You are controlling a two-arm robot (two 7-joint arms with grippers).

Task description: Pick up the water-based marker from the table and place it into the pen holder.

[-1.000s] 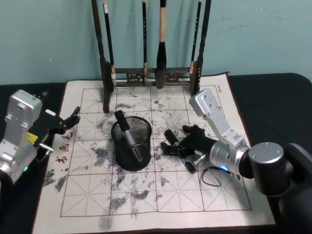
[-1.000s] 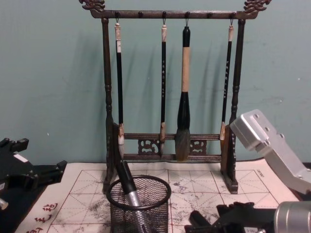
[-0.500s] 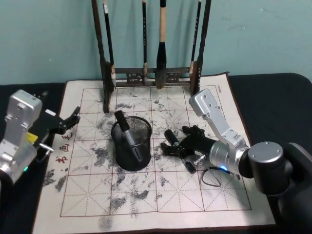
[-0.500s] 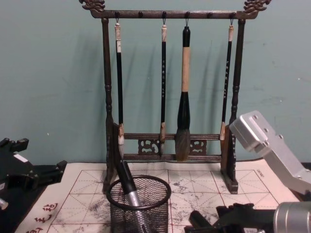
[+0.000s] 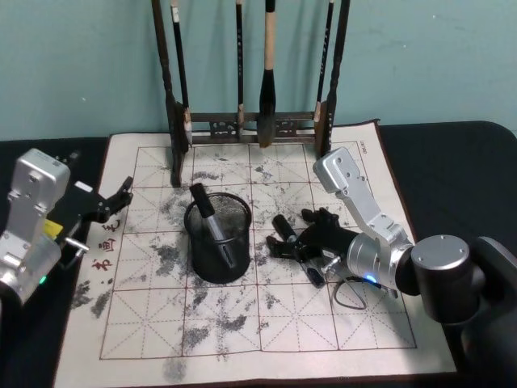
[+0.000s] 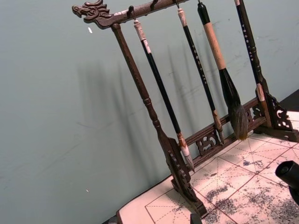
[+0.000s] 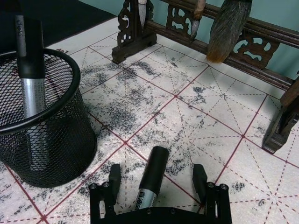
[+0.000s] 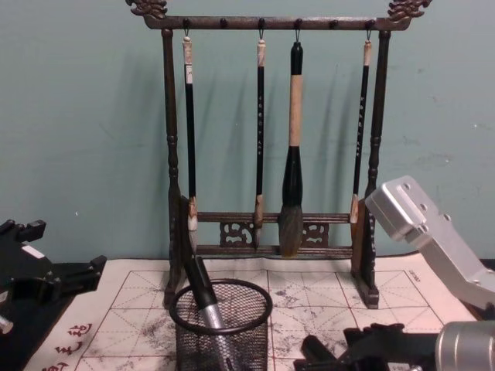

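A: Head cam?
B: Sitting high, looking steeply down on the table [image 5: 323, 323]; brush rack [image 5: 250, 123] lying at 12 o'clock.
A: Chest?
B: Sitting low, facing 12 o'clock, seeing rack and pen holder [image 8: 232, 340] side-on, near. Sharing both with head.
A: Wrists?
B: Left is tilting up at the rack from farther off; right is hugging the table, close to the holder, sharing it with chest.
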